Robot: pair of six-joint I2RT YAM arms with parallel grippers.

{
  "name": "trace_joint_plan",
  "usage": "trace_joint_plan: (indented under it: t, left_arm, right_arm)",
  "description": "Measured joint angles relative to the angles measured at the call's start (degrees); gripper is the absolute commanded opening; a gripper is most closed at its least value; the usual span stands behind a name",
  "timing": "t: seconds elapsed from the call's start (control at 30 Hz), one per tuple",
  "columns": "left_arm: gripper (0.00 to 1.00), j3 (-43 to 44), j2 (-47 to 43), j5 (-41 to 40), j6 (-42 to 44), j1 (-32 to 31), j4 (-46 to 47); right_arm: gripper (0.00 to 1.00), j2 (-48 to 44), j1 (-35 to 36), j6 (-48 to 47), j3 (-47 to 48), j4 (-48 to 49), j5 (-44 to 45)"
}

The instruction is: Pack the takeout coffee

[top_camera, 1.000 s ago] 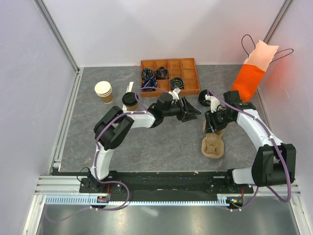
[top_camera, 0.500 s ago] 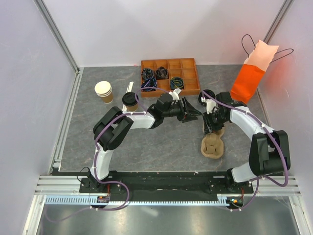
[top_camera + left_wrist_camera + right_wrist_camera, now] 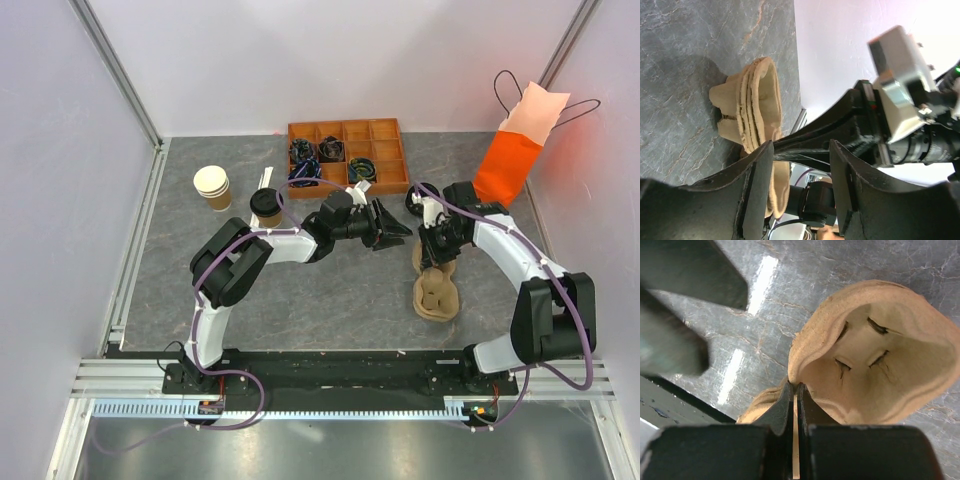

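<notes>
The takeout coffee (image 3: pixel 267 206), a small brown paper cup with a black lid, stands left of centre, well apart from both grippers. My right gripper (image 3: pixel 434 252) (image 3: pixel 795 389) is shut on the thin rim of a tan pulp cup carrier (image 3: pixel 438 295) (image 3: pixel 880 350), which lies on the table right of centre. My left gripper (image 3: pixel 397 226) (image 3: pixel 801 167) hangs open just left of that carrier (image 3: pixel 752 105), turned on its side with nothing between its fingers (image 3: pixel 757 190). Through its gap I see the right arm.
A stack of lidless paper cups (image 3: pixel 212 187) stands left of the coffee. A wooden compartment tray (image 3: pixel 384 155) holding dark items sits at the back. An orange and pink paper bag (image 3: pixel 512 150) stands at the back right. A loose black lid (image 3: pixel 417 201) lies near the right wrist.
My right gripper has closed from open onto the carrier's rim, having shifted slightly toward it. The carrier's far end has moved a little. The left arm has barely moved.
</notes>
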Motion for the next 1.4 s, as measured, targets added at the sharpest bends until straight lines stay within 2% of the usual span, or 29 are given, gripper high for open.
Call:
trace_joint_plan:
  t: [0.7,0.97,1.13,1.4]
  left_arm:
    - [0.56,2.21,3.69,0.31,-1.40,-3.89,-0.13]
    - [0.70,4.57,3.32,1.18,-1.53,-3.21,0.02]
    - [0.80,0.79,-2.43,3.56,-1.42,1.18,0.70]
    - [0.85,-11.08,-19.82,8.66,2.60,16.13,0.39]
  right_arm:
    - [0.00,-5.20,0.07,-2.19,1.03,-3.28,-1.73]
    - [0.00,-8.24,0.33,-2.05,6.99,-6.08,-2.71]
    - [0.00,-9.40,3.23,0.55,7.85,-5.64,-4.44]
    - [0.00,-6.84,14.47,7.98,7.80,1.07,-4.59]
